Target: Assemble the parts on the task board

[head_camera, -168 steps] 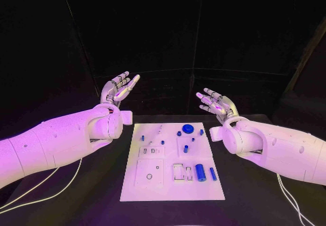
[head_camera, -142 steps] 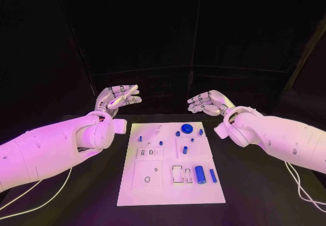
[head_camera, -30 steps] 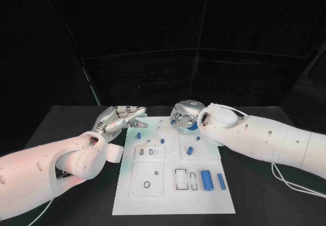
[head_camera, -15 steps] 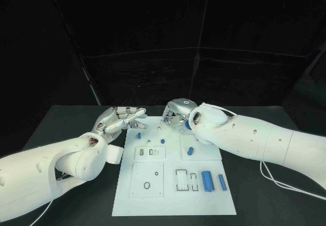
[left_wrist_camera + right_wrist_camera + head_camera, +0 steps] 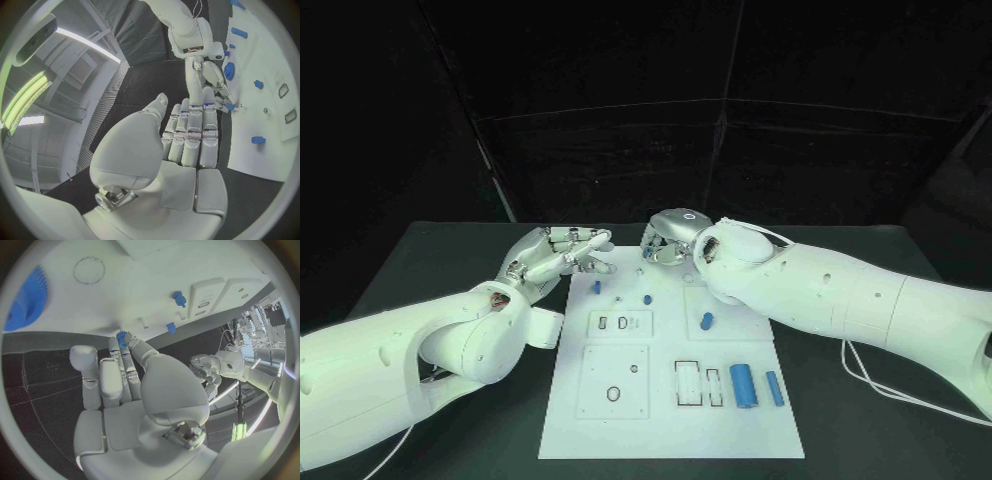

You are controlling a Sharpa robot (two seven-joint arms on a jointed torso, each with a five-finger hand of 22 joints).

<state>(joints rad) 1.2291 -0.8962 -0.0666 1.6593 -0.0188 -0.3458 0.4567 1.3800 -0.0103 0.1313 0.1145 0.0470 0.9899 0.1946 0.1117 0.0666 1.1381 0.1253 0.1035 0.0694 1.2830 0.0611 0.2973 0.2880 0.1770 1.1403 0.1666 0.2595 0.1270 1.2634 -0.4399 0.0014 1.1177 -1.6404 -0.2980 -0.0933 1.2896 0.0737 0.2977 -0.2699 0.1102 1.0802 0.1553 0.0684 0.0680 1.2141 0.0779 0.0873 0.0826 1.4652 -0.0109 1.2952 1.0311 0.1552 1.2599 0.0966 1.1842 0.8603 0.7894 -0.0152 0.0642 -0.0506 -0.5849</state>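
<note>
A: Left robot hand [image 5: 560,255]?

B: Just off the far left corner of the task board [image 5: 661,420], above the bench [image 5: 444,250]. Holding nothing, fingers stretched out, thumb set apart.

A: And the right robot hand [image 5: 668,242]?

B: Reaching down over the board's far edge. Fingertips [image 5: 132,344] touching a small blue part [image 5: 122,335] there. Cannot tell whether actually pinching it or only resting on it.

A: Anything close to that?

B: Toothed blue wheel [image 5: 25,297] lying flat on the board near the same hand, apart from the fingers.

A: Nearer edge of the board?

B: Two blue cylinders [image 5: 741,381] lying side by side on the right, next to a pair of narrow slots.
</note>
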